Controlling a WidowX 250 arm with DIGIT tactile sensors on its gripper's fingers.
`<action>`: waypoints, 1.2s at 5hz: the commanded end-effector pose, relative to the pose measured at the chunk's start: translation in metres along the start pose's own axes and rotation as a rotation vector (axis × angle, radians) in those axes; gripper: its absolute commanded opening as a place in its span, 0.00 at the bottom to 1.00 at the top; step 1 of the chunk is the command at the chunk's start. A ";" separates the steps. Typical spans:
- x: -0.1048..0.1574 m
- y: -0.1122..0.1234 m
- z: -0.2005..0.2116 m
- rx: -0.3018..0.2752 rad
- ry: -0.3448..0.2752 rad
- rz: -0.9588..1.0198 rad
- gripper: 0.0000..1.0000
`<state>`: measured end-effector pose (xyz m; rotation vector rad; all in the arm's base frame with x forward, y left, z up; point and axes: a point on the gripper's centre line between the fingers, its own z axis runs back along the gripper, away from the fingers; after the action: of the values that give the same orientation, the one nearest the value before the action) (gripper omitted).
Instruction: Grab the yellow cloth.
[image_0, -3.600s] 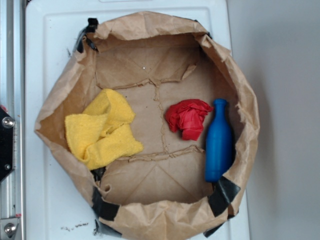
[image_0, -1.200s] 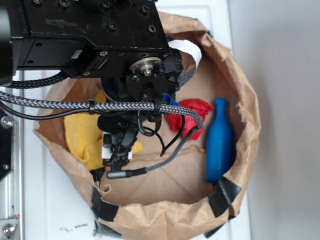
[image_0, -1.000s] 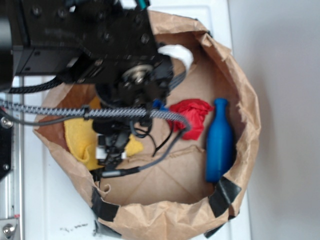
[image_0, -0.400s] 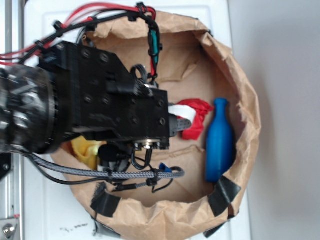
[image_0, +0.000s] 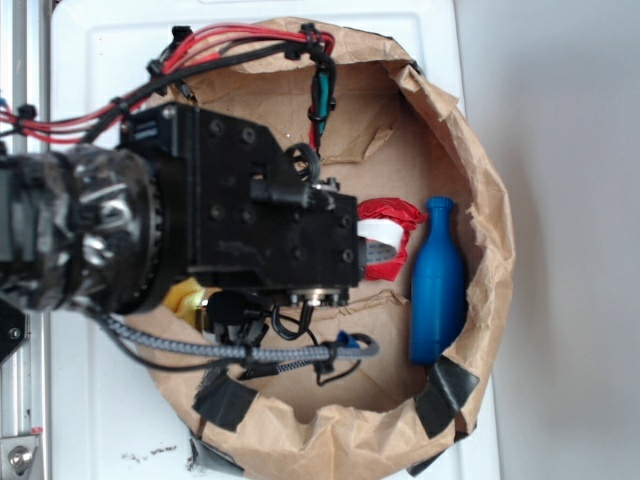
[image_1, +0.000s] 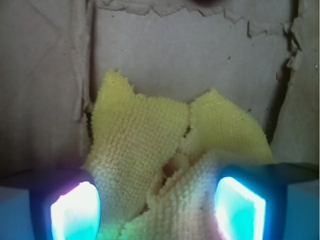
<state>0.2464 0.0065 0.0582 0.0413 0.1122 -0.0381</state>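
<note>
The yellow cloth (image_1: 165, 150) lies crumpled on the brown paper floor of the bag and fills the lower middle of the wrist view. My gripper (image_1: 157, 206) is open, and its two glowing pads (image_1: 75, 210) stand on either side of the cloth's thick folds, close over it. In the exterior view my black arm (image_0: 230, 225) covers the left of the bag, and only a small yellow patch of the cloth (image_0: 184, 297) shows beneath it. The fingers themselves are hidden there.
A crumpled red cloth (image_0: 388, 213) and a blue bottle (image_0: 437, 282) lie to the right inside the bag. The bag's rolled paper wall (image_0: 492, 200) rings everything. The bag sits on a white surface (image_0: 90, 60). Cables trail along the bag's front and back.
My arm has come in over the bag and moved a little to the right, down over the yellow cloth, which is now almost all covered in the exterior view.
</note>
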 end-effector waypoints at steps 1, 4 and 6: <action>-0.006 0.021 0.003 0.018 -0.036 0.000 1.00; -0.024 0.014 -0.025 0.129 0.008 0.021 0.00; -0.017 0.018 -0.018 0.095 -0.032 0.050 0.00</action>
<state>0.2206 0.0234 0.0314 0.1275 0.1313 0.0053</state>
